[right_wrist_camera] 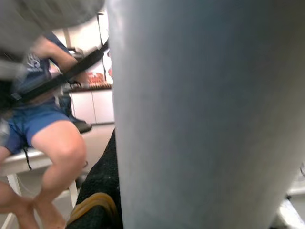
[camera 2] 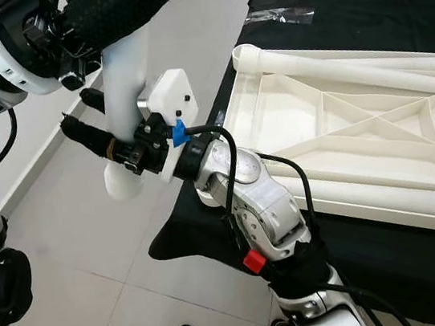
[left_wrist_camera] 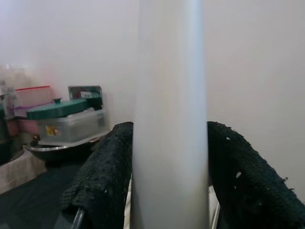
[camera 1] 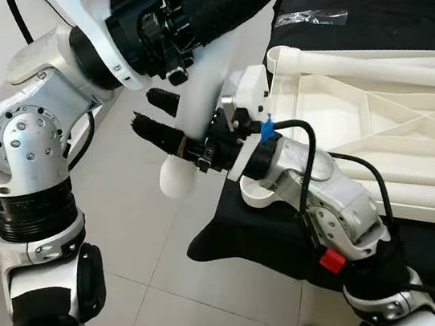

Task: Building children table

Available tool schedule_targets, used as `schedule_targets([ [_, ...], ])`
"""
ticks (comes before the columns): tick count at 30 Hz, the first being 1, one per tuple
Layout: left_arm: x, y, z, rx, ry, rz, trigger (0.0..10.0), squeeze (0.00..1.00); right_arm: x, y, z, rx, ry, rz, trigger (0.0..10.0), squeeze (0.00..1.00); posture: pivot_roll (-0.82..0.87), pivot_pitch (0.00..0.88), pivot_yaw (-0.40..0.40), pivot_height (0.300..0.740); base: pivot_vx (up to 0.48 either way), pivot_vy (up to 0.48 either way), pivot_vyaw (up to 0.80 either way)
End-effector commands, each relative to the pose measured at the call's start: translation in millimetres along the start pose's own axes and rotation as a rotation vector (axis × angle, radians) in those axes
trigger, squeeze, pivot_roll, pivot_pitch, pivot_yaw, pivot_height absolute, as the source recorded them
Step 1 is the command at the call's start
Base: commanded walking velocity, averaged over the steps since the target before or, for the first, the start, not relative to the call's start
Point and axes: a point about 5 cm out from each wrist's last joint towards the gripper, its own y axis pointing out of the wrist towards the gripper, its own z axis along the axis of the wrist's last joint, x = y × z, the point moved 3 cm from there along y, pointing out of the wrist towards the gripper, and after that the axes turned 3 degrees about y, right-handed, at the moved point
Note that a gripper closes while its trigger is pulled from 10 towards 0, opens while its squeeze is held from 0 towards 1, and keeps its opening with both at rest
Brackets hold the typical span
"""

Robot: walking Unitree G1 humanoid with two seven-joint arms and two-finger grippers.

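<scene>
A white round table leg [camera 1: 196, 105] hangs over the floor beside the table, tilted, with both grippers on it. My left gripper [camera 1: 217, 13] is shut on its upper part, and the leg [left_wrist_camera: 169, 119] shows between the black fingers [left_wrist_camera: 102, 176]. My right gripper [camera 2: 78, 112] is shut on the lower part, just above the rounded end [camera 2: 122, 184]. The white tabletop [camera 1: 374, 125] lies upside down, ribs up, on a black cloth [camera 1: 389, 1]. A second leg [camera 2: 349, 59] lies along its far edge.
A clear plastic bag [camera 1: 310, 16] lies on the cloth behind the tabletop. Pale tiled floor [camera 1: 129, 224] and a white wall are on my left. A person [right_wrist_camera: 43, 129] sits on a stool nearby. Storage boxes with a green lid [left_wrist_camera: 57, 109] stand further off.
</scene>
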Motion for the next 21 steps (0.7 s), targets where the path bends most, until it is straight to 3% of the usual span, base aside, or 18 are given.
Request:
schedule_targets([
  [1, 8.4, 7.7, 2.8, 0.011, -0.018, -0.053, 10.0, 1.0, -9.7, 8.0, -2.8, -0.016, -0.011, 0.037, 0.0, 0.0, 0.0, 0.189, 0.069, 0.74, 0.0, 0.0, 0.0],
  [3, 3.0, -1.4, 19.9, 0.023, -0.009, -0.016, 10.0, 1.0, 10.4, 2.9, 2.3, 0.006, -0.025, -0.046, 0.0, 0.0, 0.0, 0.189, 0.07, 0.74, 0.0, 0.0, 0.0],
  [6, -0.7, -8.2, 27.8, 0.014, 0.015, 0.017, 10.0, 1.0, 23.9, -1.8, 7.2, 0.024, -0.032, -0.098, 0.0, 0.0, 0.0, 0.189, 0.07, 0.74, 0.0, 0.0, 0.0],
  [10, -18.8, -33.2, 32.8, -0.027, 0.072, 0.134, 10.0, 1.0, 57.7, -18.9, 30.4, 0.094, -0.052, -0.205, 0.0, 0.0, 0.0, 0.19, 0.067, 0.74, 0.0, 0.0, 0.0],
  [13, -22.6, -38.9, 34.6, -0.031, 0.085, 0.16, 10.0, 1.0, 64.9, -22.7, 35.0, 0.106, -0.061, -0.231, 0.0, 0.0, 0.0, 0.19, 0.067, 0.74, 0.0, 0.0, 0.0],
  [14, -26.4, -48.9, 43.5, -0.025, 0.118, 0.198, 10.0, 1.0, 78.8, -29.9, 41.6, 0.118, -0.091, -0.292, 0.0, 0.0, 0.0, 0.192, 0.062, 0.74, 0.0, 0.0, 0.0],
  [15, -26.4, -48.9, 43.5, -0.025, 0.118, 0.198, 10.0, 1.0, 78.8, -29.9, 41.6, 0.118, -0.091, -0.292, 0.0, 0.0, 0.0, 0.192, 0.062, 0.74, 0.0, 0.0, 0.0],
  [17, -22.1, -63.1, 66.6, 0.033, 0.169, 0.264, 10.0, 1.0, 103.1, -42.8, 51.1, 0.126, -0.151, -0.402, 0.0, 0.0, 0.01, 0.192, 0.054, 0.74, 0.0, 0.0, 0.0],
  [20, -16.6, -66.7, 73.6, 0.057, 0.181, 0.284, 10.0, 1.0, 112.2, -47.8, 54.1, 0.122, -0.18, -0.441, 0.0, 0.0, 0.01, 0.195, 0.05, 0.74, 0.0, 0.0, 0.0],
  [21, -1.6, -73.4, 70.9, 0.058, 0.144, 0.289, 10.0, 1.0, 125.9, -54.4, 58.3, 0.117, -0.207, -0.487, 0.0, 0.0, 0.02, 0.197, 0.042, 0.74, 0.0, 0.0, 0.0],
])
